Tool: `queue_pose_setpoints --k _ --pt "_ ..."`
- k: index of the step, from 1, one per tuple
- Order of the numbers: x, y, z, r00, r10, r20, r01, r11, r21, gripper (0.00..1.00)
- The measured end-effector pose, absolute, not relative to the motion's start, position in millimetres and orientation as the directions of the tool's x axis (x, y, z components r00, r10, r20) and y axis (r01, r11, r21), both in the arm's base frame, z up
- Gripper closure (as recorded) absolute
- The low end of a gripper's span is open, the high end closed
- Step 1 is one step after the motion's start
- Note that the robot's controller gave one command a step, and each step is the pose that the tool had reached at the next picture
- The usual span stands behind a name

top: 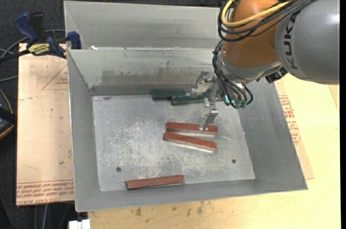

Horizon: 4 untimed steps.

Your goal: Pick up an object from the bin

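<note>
Nearest the lower edge of the frame, a lone reddish-brown bar [155, 183] lay flat on the floor of the grey metal bin [162, 68]. Its long axis ran almost left to right, and it was well apart from everything else. Further up, at the centre of the frame, two more bars of the same colour lay side by side and nearly parallel: the lower bar [189, 142], dipping slightly to the right, and the upper bar [186, 126] just beside it. The gripper [209, 120] stood over the right end of the upper bar, its tip down at that end and seemingly touching it. Whether the jaws were apart or together could not be told. Nearly the whole length of the upper bar ran off to the left of the gripper. Any closing there would probably take the bar across its narrow width at the very end rather than at the middle, so it might tip when raised. Beyond, against the foot of the back wall, lay two dark green oblong pieces [172, 96], overlapping end to end, just left of the gripper's body. No bar or piece bore a readable label. At upper right, the orange cover [254, 33] joined the grey arm link [319, 39], where black lettering beginning "KU" could be read.
</note>
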<state>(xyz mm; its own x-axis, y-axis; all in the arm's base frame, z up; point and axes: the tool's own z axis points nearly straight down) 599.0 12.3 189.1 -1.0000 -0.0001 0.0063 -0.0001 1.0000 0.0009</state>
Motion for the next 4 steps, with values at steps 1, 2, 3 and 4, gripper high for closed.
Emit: queue_pose_setpoints --k 1,2,3,4 --pt "600.7 12 193 -1.000 0.000 -0.001 0.000 1.000 0.001 0.00" --pt "600.6 12 193 -1.000 0.000 -0.002 0.000 1.000 0.001 0.00" --pt "599.0 -3 151 -0.982 -0.189 0.004 -0.189 0.982 0.002 0.00" --pt "592.3 11 84 -0.995 -0.093 -0.022 -0.093 0.996 -0.002 1.00"
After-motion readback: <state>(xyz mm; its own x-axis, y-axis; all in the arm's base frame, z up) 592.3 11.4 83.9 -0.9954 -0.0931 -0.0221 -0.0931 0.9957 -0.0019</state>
